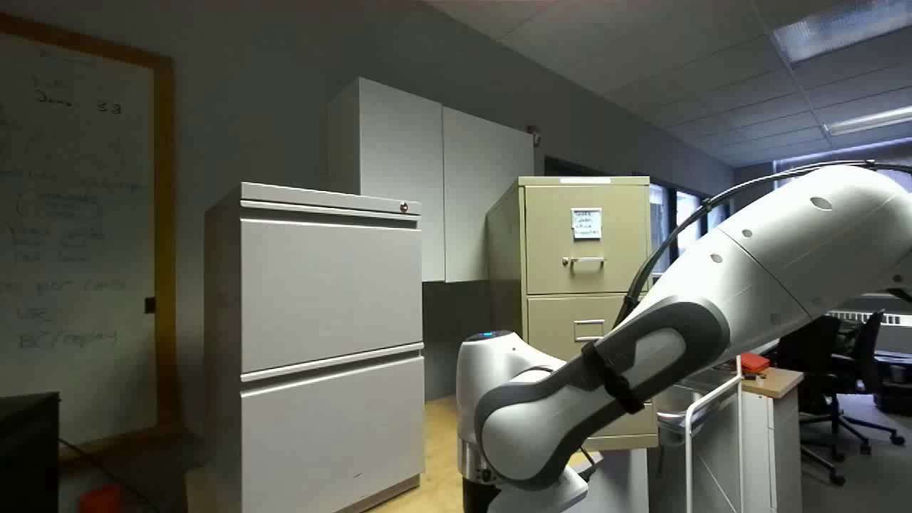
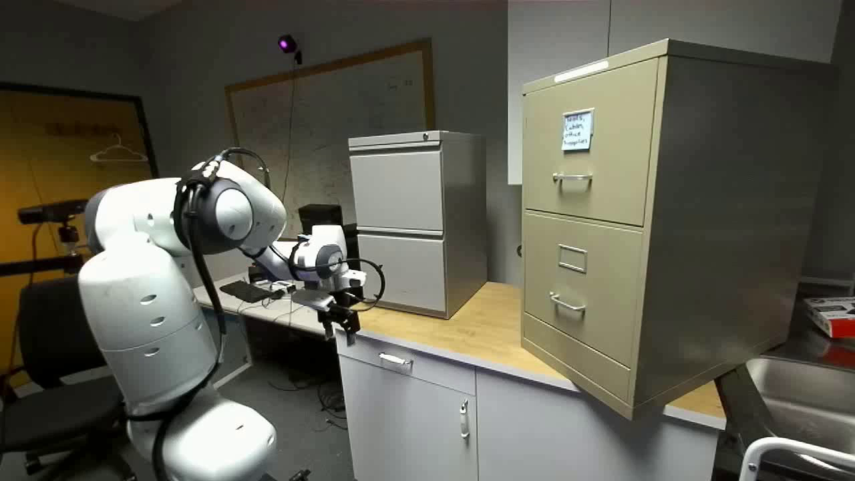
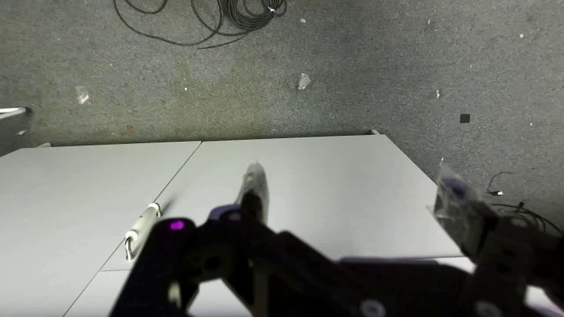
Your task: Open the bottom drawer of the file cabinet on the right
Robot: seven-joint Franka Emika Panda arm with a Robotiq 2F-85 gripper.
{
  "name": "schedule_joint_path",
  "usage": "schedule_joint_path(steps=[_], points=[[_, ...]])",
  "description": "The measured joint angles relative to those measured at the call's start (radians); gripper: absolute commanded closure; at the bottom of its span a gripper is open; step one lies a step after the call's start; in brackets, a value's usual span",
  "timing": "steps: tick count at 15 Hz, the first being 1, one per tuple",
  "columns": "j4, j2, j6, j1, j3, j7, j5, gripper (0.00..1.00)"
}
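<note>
Grey wall (image 2: 471,80) backed the scene, bearing one wood-framed whiteboard (image 2: 361,110) and one two-door wall cabinet (image 1: 399,164). Two file cabinets stood on one wooden countertop (image 2: 474,327): a light-grey two-drawer file cabinet (image 2: 427,217) with one lock (image 1: 405,207), and the tan two-drawer file cabinet (image 2: 674,230), which carried two silver handles (image 2: 568,304), two label frames (image 2: 573,258) and, in the upper frame, one handwritten note (image 2: 576,131). Its bottom drawer (image 2: 604,287) was closed, set above a plain strip (image 2: 576,359); in an exterior view the one robot arm (image 1: 698,306) hid part of it. Upright, the tan file cabinet had a front taller than wide, and the drawer pointed toward the arm's side of the countertop, its handle running crosswise. Askew to the countertop, the cabinet jutted past the front edge at one lower corner; a metal sink (image 2: 801,384) lay just beside it. Bare wood showed between the two cabinets. Well apart from the drawer, with open room between, the gripper (image 3: 351,182) hung near the countertop's front edge, on the light-grey cabinet's side, its two fingers (image 3: 257,182) spread wide. Beyond them, the wrist view showed white base cabinet fronts (image 3: 343,207), one white handle (image 3: 144,224) and grey carpet (image 3: 246,110) with black cables (image 3: 252,24) lying on it.
</note>
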Motion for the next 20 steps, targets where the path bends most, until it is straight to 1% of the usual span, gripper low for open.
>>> schedule_joint_path(steps=[12,17,20], points=[[0.003,0.000,0.002,0.000,0.000,0.000,0.000,0.00],[0.000,0.002,0.002,0.004,-0.021,0.000,-0.002,0.00],[0.000,0.002,0.008,0.002,-0.051,0.000,-0.002,0.00]])
